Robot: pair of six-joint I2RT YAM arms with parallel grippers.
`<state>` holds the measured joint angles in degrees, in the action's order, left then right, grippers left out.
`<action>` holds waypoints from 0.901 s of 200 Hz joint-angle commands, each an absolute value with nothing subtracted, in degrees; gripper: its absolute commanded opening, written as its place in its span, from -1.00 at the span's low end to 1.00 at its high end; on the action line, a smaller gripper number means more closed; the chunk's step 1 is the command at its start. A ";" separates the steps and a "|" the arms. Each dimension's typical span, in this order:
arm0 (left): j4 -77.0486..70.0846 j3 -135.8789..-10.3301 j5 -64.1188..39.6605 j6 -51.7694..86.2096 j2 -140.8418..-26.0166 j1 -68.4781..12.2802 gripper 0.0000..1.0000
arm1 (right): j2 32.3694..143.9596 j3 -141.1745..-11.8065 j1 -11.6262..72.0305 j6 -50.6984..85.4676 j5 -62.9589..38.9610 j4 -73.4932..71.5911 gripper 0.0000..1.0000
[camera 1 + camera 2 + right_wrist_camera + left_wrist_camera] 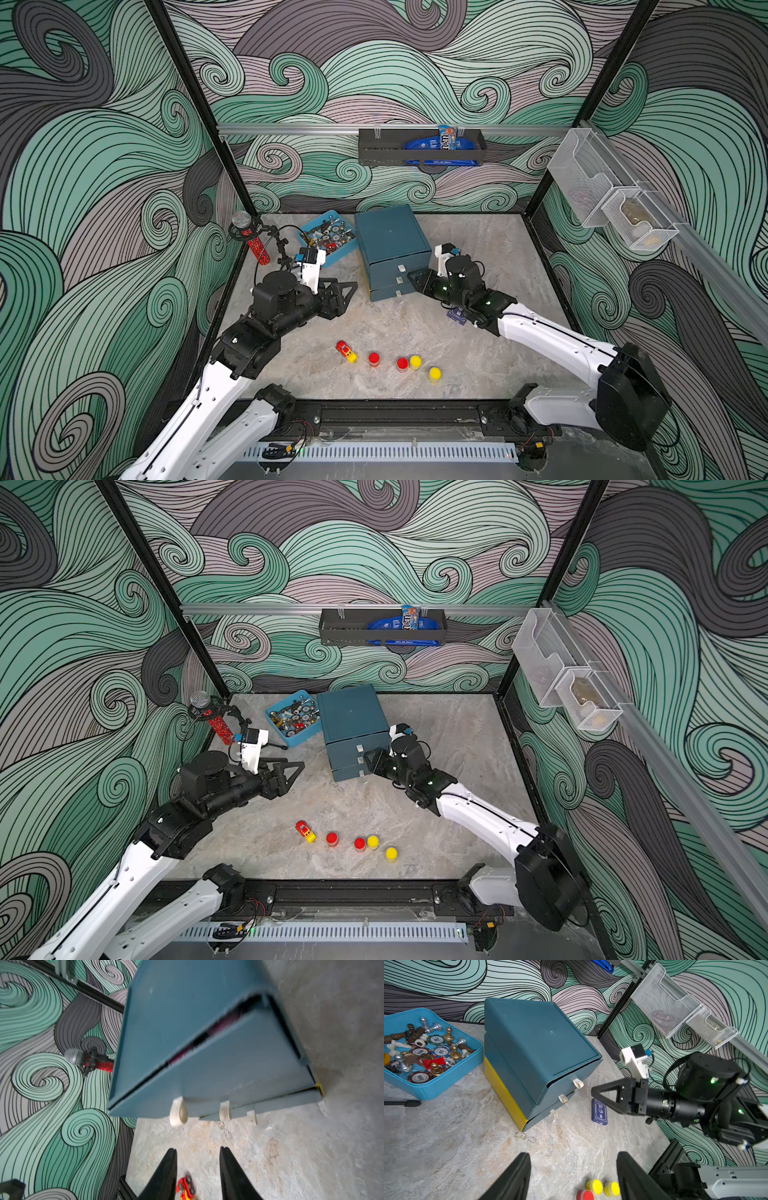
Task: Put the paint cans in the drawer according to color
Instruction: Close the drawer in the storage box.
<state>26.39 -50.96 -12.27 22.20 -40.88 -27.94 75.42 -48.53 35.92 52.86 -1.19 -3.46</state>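
At the bench's (478,365) near edge, four paint cans (402,364) stand on open stone, well apart from both hands. Left hand (353,286), spread and empty, hovers left of the drawer (390,245); right hand (412,277), also spread, sits just beside its pulls (401,268).

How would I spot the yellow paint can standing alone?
In front of the dark teal drawer cabinet, four paint cans stand in a row. This yellow-lidded can ends it, farthest from the toy car; the other yellow can sits beside a red one.

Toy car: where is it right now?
In both top views the toy car lies toward the front of the table, just left of a red paint can, not touching it.
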 commanded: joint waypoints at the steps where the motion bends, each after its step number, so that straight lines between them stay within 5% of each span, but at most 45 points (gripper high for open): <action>1: 27.44 -50.98 -13.31 16.92 -38.34 -28.26 0.37 | 77.64 -51.01 34.50 56.30 -1.94 -8.86 -0.28; 107: 28.29 -51.06 -11.16 15.25 -32.40 -28.29 0.43 | 78.57 -49.91 33.72 60.48 -4.86 -9.85 -0.32; 180: 26.92 -50.27 -10.79 15.45 -32.33 -28.28 0.44 | 83.02 -39.56 38.07 68.00 -9.49 -26.74 -0.25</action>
<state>27.49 -50.30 -11.27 15.92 -32.62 -27.94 80.49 -37.93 37.32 65.60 -7.53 -18.50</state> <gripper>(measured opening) 0.718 0.368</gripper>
